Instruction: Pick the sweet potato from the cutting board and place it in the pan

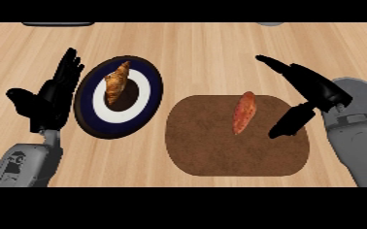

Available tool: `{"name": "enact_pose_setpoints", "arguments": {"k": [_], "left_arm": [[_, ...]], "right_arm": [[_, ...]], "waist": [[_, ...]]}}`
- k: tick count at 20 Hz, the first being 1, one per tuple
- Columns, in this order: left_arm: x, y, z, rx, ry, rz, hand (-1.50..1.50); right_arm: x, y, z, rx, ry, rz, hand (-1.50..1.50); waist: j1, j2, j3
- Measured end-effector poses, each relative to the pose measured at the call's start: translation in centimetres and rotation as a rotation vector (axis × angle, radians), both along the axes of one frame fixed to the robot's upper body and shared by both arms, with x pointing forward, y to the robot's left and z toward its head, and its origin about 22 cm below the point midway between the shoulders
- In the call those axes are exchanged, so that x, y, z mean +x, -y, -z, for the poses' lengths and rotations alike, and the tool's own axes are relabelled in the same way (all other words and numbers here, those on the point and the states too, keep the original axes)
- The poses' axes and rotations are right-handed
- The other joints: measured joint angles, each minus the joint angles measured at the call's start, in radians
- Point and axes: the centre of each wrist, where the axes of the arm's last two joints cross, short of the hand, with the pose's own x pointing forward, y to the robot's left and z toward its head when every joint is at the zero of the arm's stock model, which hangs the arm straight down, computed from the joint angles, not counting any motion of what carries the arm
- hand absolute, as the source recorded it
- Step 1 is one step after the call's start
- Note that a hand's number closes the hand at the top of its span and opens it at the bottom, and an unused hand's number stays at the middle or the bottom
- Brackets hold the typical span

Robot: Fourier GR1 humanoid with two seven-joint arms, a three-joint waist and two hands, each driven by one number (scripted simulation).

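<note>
Light wooden counter [215, 48] — pale grain running front to back, evenly lit.

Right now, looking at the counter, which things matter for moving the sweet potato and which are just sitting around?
Part of the job:
- sweet potato, lying on the cutting board
- right hand, open beside the sweet potato

Not part of it:
- croissant on the blue and white plate
- left hand, open, resting at the left

No pan is clearly visible.

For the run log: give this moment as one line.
phase: reaching | right hand: open, beside sweet potato, not holding | sweet potato: on cutting board | left hand: open, resting left of plate with croissant
</note>
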Motion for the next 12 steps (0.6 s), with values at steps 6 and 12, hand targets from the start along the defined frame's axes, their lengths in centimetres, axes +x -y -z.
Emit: {"name": "enact_pose_setpoints", "arguments": {"k": [6, 12], "left_arm": [[0.0, 0.2, 0.6, 0.003, 0.0, -0.002, 0.0], [0.3, -0.1, 0.8, 0.002, 0.005, -0.005, 0.0]], "right_arm": [[-0.2, -1.1, 1.3, -0.044, -0.026, -0.027, -1.5], [0.5, -2.7, 1.2, -0.173, -0.055, -0.035, -1.5]], "waist": [[-0.001, 0.0, 0.0], [-0.001, 0.0, 0.0]]}}
